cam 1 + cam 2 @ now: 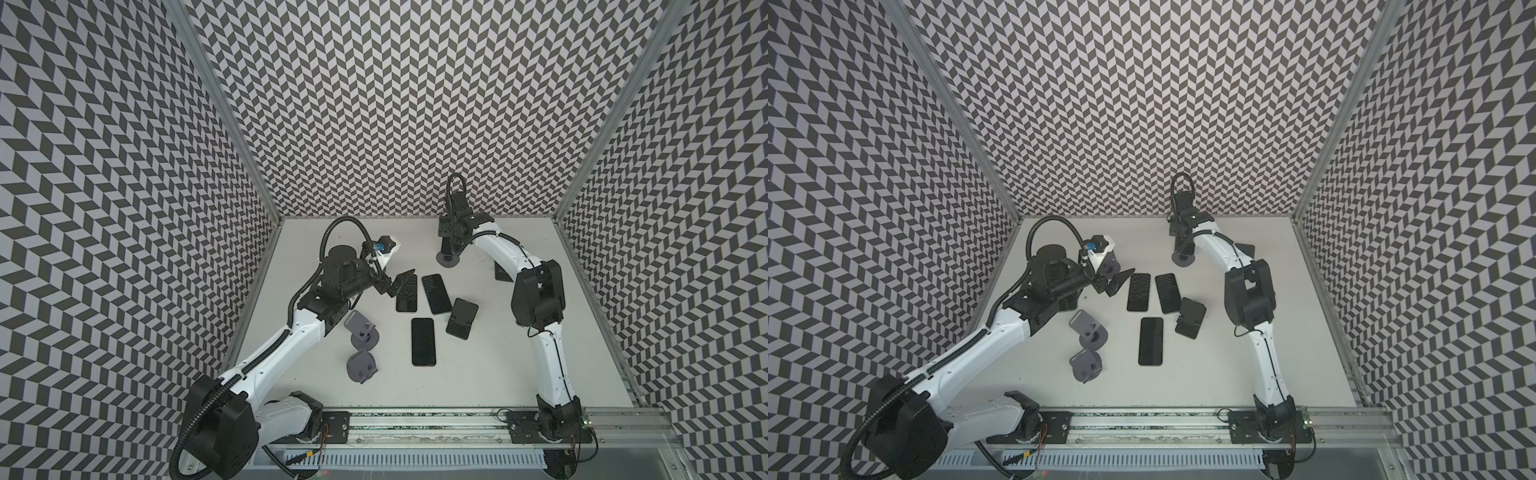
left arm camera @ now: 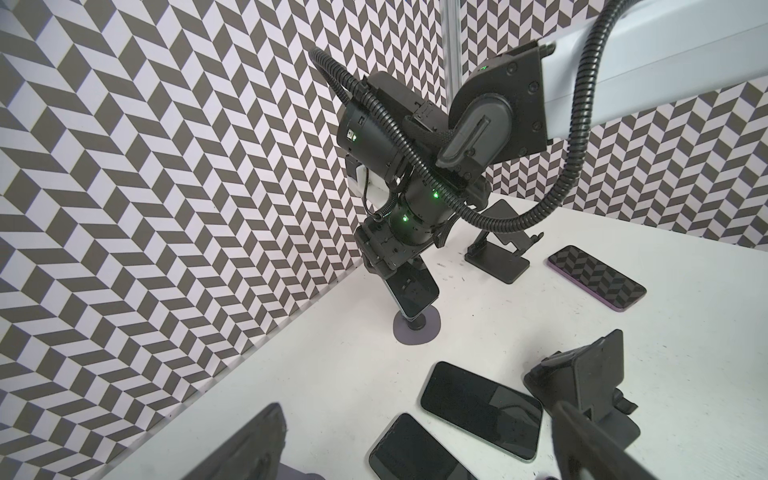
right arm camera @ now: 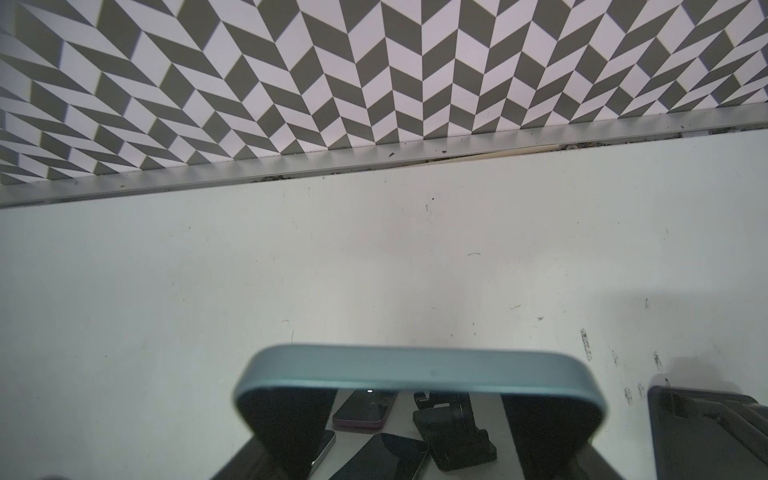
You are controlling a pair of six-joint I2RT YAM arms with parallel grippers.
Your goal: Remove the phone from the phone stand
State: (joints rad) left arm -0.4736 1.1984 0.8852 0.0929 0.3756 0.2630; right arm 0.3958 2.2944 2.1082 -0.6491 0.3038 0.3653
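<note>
At the back of the table my right gripper [image 1: 449,237] is shut on the sides of a dark phone [image 2: 413,291] with a blue-grey frame [image 3: 415,369]. The phone leans tilted, its lower end at the short post of a phone stand with a round grey base [image 2: 417,329], seen in both top views [image 1: 1182,259]. Whether the phone still rests on the stand, I cannot tell. My left gripper [image 1: 395,284] hangs open and empty left of centre, beside phones lying flat on the table.
Three dark phones lie flat mid-table [image 1: 406,294] [image 1: 436,294] [image 1: 423,341]. A black folding stand [image 1: 461,318] is right of them; two grey stands [image 1: 360,330] [image 1: 361,366] lie left. Another black stand [image 2: 498,257] and a purple phone [image 2: 596,276] sit near the right arm.
</note>
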